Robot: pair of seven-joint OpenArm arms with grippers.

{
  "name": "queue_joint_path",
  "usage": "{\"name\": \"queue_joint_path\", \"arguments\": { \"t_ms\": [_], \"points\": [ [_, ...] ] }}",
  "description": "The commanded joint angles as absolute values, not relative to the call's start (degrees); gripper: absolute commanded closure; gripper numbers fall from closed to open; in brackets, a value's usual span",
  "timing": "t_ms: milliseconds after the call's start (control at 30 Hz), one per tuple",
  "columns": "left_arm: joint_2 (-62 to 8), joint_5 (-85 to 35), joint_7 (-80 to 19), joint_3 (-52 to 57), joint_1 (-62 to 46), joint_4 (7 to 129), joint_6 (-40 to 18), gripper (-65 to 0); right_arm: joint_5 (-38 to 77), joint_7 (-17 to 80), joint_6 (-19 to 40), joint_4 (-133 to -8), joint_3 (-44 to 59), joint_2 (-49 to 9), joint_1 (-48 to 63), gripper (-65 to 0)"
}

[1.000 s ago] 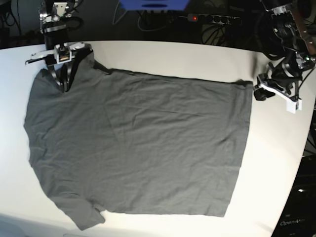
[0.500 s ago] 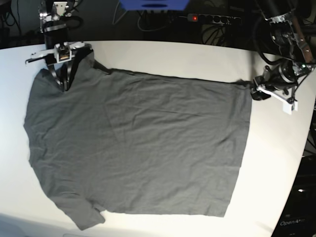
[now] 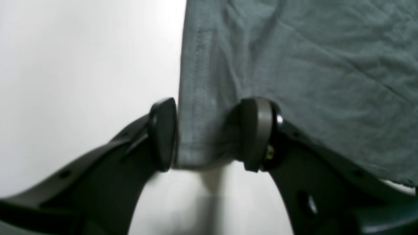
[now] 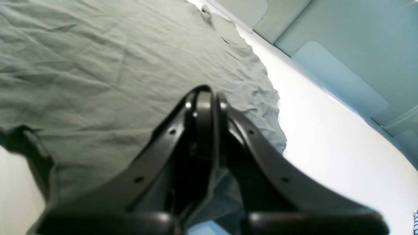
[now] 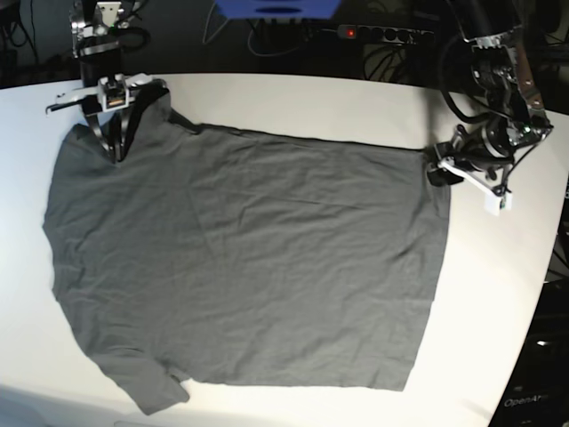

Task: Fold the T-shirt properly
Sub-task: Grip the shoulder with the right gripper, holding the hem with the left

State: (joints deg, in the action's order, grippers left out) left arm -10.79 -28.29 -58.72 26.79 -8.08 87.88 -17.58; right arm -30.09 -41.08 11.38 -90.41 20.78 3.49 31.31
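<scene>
T-shirt collar hidden behind right fingers.

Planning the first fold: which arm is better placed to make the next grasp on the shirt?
Left. The left gripper straddles the T-shirt hem corner, jaws open; the right gripper is already shut at the shoulder.

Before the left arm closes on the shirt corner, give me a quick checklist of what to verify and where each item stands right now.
1. Left end effector open around the hem corner: ok, its jaws stand apart with the T-shirt edge between them.
2. Corner far enough in for a grip: ok, fabric fills most of the gap in the left wrist view.
3. Right end effector shut at the shoulder end: ok, the jaws are together.
4. Right end effector actually pinching cloth: cannot tell, the contact point is hidden.
5. Shirt spread flat on the table: ok, only light wrinkles.
6. Sleeves laid out: not ok, the near sleeve looks bunched.
</scene>
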Motion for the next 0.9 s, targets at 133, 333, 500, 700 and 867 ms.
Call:
{"name": "queue_joint_path", "arguments": {
  "t_ms": [133, 333, 500, 700, 867],
  "points": [
    [-11.38, -28.53, -58.59, 27.12, -7.69, 88.48, -17.54, -30.9, -29.32, -42.51, 10.77, -91.21, 21.05, 3.21, 31.52, -1.5],
    [-11.56, -28.44, -58.51, 26.86, -7.16, 83.56, -17.54, -30.7, -29.32, -42.51, 10.77, -91.21, 20.97, 3.3, 31.52, -1.5],
    [-11.91, -28.44, -58.51, 26.77, -6.11, 80.13, -17.71, -25.4, -29.32, -42.51, 10.77, -91.21, 21.05, 3.3, 31.52, -1.5],
    [-11.74, -28.44, -58.51, 26.77, -6.02, 79.96, -17.63, -9.1, -29.32, -42.68, 10.77, -91.21, 20.97, 3.3, 31.52, -1.5],
    [-11.65, -28.44, -58.51, 26.77, -6.02, 79.87, -17.71, -7.8, -29.32, -42.68, 10.77, -91.21, 21.05, 3.3, 31.52, -1.5]
  ]
}}
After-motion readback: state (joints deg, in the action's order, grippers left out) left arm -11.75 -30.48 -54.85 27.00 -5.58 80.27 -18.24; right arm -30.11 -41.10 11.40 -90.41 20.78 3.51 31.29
